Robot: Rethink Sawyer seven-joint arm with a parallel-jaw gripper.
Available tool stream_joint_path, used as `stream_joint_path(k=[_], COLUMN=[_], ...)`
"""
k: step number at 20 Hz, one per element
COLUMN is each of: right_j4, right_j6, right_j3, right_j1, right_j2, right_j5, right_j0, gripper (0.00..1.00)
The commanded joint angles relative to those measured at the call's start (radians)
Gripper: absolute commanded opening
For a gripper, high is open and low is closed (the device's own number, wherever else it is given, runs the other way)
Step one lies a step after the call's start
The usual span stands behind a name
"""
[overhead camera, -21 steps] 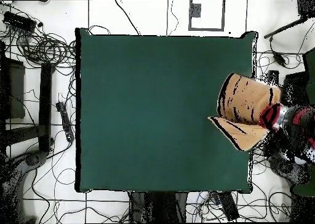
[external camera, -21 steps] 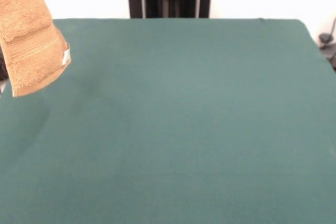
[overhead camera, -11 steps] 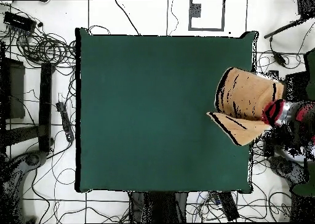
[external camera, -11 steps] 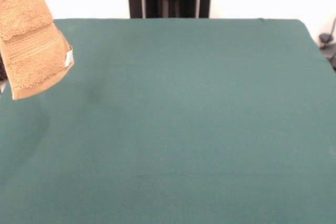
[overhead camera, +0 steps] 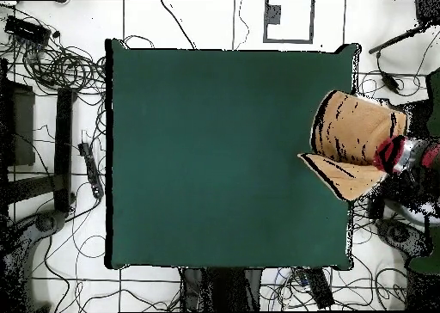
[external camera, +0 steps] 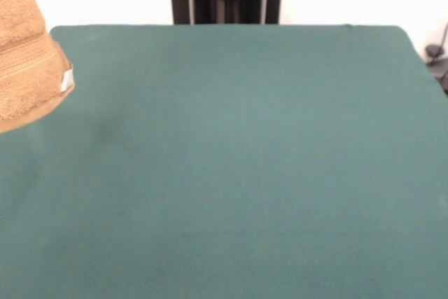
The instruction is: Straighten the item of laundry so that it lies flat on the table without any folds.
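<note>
one towel (external camera: 24,54), one table (external camera: 245,159)

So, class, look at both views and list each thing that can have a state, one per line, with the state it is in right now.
Towel: lifted off the table, hanging draped and folded at the table's edge, white tag showing.
Table: bare green cloth, nothing lying on it.
Gripper: beyond the table's side edge at the towel's top; shut on the towel.

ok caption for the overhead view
Tan hand towel held aloft, hanging above the right edge of the green table.
</note>
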Motion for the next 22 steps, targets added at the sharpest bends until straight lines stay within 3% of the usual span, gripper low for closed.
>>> stream_joint_path(k=[1,5,10,22], right_j4=[-0.044,-0.017,-0.029,-0.047], right_j6=[-0.170,-0.132,-0.117,-0.063], right_j3=[0.096,0.149,0.179,0.203], right_j1=[0.082,0.106,0.110,0.117], right_j2=[0.075,0.080,0.064,0.029], right_j5=[-0.083,-0.186,-0.228,-0.190], right_j0=[0.045,0.039,0.040,0.071], gripper=[0.00,0.00,0.00,0.00])
